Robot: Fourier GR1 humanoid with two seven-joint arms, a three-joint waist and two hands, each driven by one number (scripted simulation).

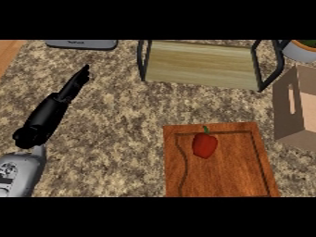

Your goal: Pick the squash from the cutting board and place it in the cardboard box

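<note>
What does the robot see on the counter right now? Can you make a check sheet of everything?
Surface: speckled stone counter, wooden strip at far left.
Job's things: red squash with a green stem lies on the wooden cutting board; open cardboard box to its right, apart from it.
Clutter: wooden-topped rack, grey appliance, potted plant along the back.
Hands: left hand open, fingers straight, holding nothing; right hand not in view.
Cables: nothing seen.
Surroundings: nothing seen.

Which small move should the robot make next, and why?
Probably bring a hand over the small red vegetable with a green stem. It lies untouched on the brown wooden cutting board, the open cardboard box waits at right, and only the open left hand shows, far off.
</note>
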